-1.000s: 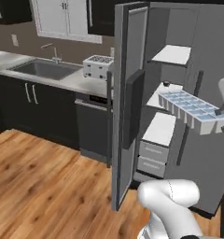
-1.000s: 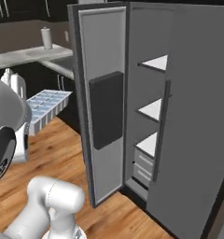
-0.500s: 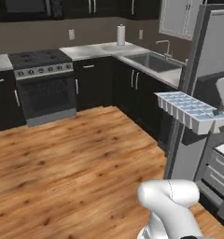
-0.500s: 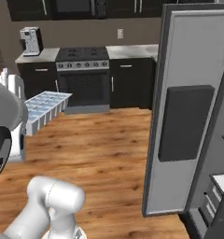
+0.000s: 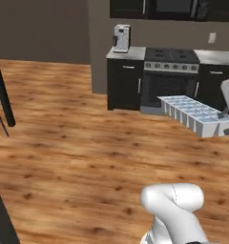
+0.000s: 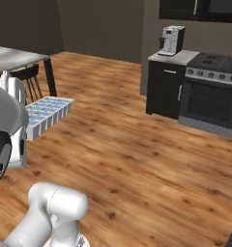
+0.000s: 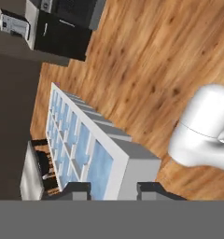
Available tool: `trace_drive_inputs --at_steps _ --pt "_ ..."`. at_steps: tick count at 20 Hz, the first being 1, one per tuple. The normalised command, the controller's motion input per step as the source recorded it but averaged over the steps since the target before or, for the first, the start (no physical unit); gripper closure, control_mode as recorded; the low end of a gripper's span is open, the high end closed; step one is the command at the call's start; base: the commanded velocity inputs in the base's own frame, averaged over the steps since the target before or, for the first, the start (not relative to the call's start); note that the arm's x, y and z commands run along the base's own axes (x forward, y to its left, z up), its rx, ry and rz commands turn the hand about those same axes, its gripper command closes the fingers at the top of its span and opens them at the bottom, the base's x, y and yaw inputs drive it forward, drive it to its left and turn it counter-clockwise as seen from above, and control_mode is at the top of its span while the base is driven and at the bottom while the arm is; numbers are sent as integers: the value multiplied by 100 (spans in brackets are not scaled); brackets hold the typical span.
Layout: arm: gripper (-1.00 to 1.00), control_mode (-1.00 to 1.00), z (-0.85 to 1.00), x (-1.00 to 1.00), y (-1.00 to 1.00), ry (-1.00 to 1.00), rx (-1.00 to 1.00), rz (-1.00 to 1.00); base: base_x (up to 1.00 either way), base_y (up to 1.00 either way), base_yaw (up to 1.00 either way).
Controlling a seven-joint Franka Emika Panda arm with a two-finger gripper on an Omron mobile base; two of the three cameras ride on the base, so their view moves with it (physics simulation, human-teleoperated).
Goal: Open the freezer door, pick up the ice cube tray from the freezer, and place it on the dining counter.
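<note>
Ice cube tray (image 7: 88,149): one flat rectangular white tray, two rows of pale blue square cells; contents of the cells could not be told. It was carried level above the wood floor, clear of any surface.
Gripper (image 7: 114,190): two dark fingertips closed narrowly on the near short end of the tray, one at each side of it.
Floor (image 5: 78,143): warm brown wood planks, visible grain and knots.
Dining counter (image 6: 14,57): pale veined slab with a thin edge on a slim dark leg, at the far left of the right base view, beyond the tray.
Chair (image 6: 27,75): one dark chair beside that leg.
Stove (image 5: 170,76): one black oven with a grey hob.
Coffee machine (image 5: 120,38): one, silver and black, on a dark cabinet (image 5: 125,83).
</note>
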Motion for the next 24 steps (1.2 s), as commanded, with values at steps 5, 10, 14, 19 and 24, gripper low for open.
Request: trace_drive_inputs --at_steps 5,10,14,19,24 --pt "100 100 0 0 0 0 0 0 -11 -5 100" --pt "100 100 0 0 0 0 0 0 13 -20 87" --pt "100 100 0 0 0 0 0 0 83 0 54" --pt "100 100 0 0 0 0 0 0 100 -9 29" --pt "100 100 0 0 0 0 0 0 100 -37 24"
